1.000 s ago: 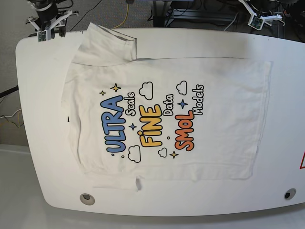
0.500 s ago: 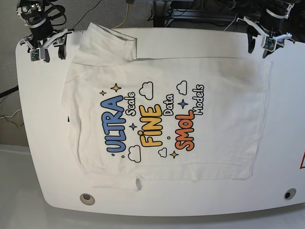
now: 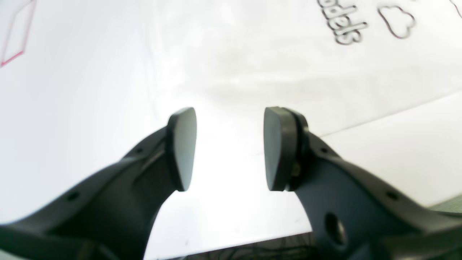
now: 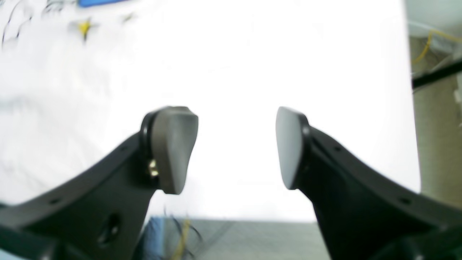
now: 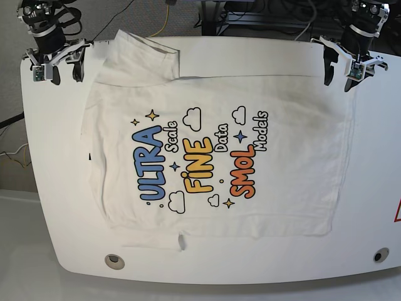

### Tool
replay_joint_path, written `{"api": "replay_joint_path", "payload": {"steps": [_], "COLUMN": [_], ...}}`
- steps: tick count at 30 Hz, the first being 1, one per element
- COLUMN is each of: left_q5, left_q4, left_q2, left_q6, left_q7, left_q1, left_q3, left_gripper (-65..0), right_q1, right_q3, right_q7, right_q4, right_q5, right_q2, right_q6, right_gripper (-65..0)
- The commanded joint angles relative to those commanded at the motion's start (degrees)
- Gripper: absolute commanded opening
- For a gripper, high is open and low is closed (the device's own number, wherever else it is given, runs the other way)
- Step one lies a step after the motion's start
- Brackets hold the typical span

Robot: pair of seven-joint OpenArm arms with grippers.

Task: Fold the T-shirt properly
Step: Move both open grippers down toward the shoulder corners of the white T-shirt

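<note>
Two grippers, left gripper [image 5: 341, 70] and right gripper [image 5: 57, 63], jaws spread wide | T-shirt [image 5: 219, 150] flat on table [image 5: 376, 188] | pinch both far-edge corners together

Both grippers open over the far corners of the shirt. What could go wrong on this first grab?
1. The T-shirt lies flat on the table; the open left gripper, above the hem corner, may pinch only the top layer or slip off.
2. The far sleeve still sticks out; the open right gripper sits over bare table beside it and could miss or bunch it.
3. Uneven grasps could skew the fold.
</note>
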State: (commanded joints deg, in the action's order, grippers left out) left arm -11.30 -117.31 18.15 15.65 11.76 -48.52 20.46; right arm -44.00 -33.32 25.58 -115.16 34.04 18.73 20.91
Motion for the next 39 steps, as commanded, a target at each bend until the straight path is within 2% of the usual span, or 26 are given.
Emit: {"api": "replay_joint_path", "payload": {"steps": [2,8,12,14,20,26,28,32,34,36,39], "left_q5": [-0.38,-0.07,0.28,-0.02,-0.32,-1.98,-2.23,-2.95,-3.34,-4.28,-4.22], "left_q4": [-0.25,-0.32,-0.44,-0.34,-0.34,-0.37,-0.35,-0.44,-0.45,-0.29,-0.26], "left_q2": [-0.52,-0.65,-0.76,-0.89,-1.03,-0.98,-1.00,-0.97,-0.94,-1.31,-1.36], "left_q6": [-0.02,-0.10,-0.07,0.12,0.18,0.32,0.34,0.41,0.42,0.61,0.56], "left_q7": [0.41,0.07,-0.12,1.75,2.71,5.02,5.63,5.72,5.14,3.22,2.88], "left_q1": [0.29,1.05,2.01,2.49,3.23,3.66,3.74,3.68,3.52,3.44,3.50], "left_q3": [0.61,0.75,0.84,0.85,1.41,2.94,3.26,3.69,3.90,4.95,5.18], "left_gripper": [-37.7,-37.1,-32.8,-26.6,-27.2,-35.8,-36.2,-36.1,-35.8,-36.7,-36.9], "right_q1": [0.25,1.23,1.93,3.01,4.32,6.10,6.65,8.16,9.12,12.06,12.77], "right_q3": [-1.34,-1.88,-1.96,-2.09,-1.18,0.38,0.44,0.45,0.36,1.31,1.13], "right_q7": [0.59,2.43,5.39,7.88,9.09,10.19,10.44,11.03,11.42,12.21,12.65], "right_q4": [0.42,1.72,3.01,4.98,9.95,15.17,16.05,17.44,18.02,21.03,22.14], "right_q5": [5.05,8.98,10.85,11.64,10.42,7.17,7.15,7.52,7.72,6.52,6.66], "right_q2": [-2.96,-5.05,-5.82,-7.24,-6.69,-4.29,-3.94,-3.39,-3.11,-1.72,-1.37], "right_q6": [0.54,0.89,0.82,1.45,1.95,3.16,3.47,4.01,4.25,5.27,5.45], "right_gripper": [-29.4,-28.4,-27.3,-27.4,-27.5,-27.6,-27.7,-27.7,-27.6,-27.8,-27.9]}}
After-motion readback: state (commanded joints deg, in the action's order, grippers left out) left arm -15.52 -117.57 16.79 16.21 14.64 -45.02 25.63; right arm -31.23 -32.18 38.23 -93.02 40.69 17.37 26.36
